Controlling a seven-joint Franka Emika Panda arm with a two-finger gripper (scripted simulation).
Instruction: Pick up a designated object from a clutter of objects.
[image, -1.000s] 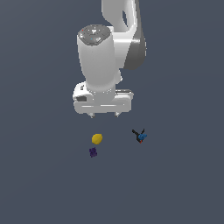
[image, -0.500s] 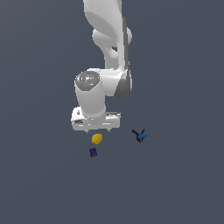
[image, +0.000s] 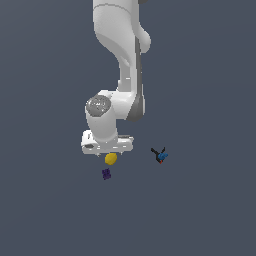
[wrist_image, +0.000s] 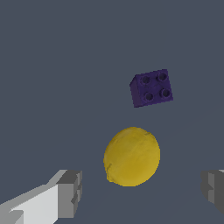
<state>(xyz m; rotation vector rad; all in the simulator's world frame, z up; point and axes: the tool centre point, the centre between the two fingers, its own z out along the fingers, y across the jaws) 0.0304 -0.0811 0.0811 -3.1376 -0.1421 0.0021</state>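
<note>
— Looking at the exterior view first, what do you see?

— A white arm (image: 120, 75) reaches down, and its gripper (image: 107, 150) hangs just above the yellow lemon-like ball (image: 111, 159). The ball sits on the flat grey floor (image: 210, 210), with the dark purple cube (image: 106, 174) just beside it and the blue-black-red spiky piece (image: 160, 155) well apart toward the exterior view's right. No container shows; all three lie loose on the floor.

— Can you tell the jaws from there?

— No, the hand's body hides them.

— And the wrist view?

— It shows them spread wide: one grey fingertip (wrist_image: 70, 193) on each side of the ball (wrist_image: 132, 156), neither touching it, so the hand grasps nothing. It also shows four studs on the cube (wrist_image: 151, 88). The spiky piece is out of this view.
</note>
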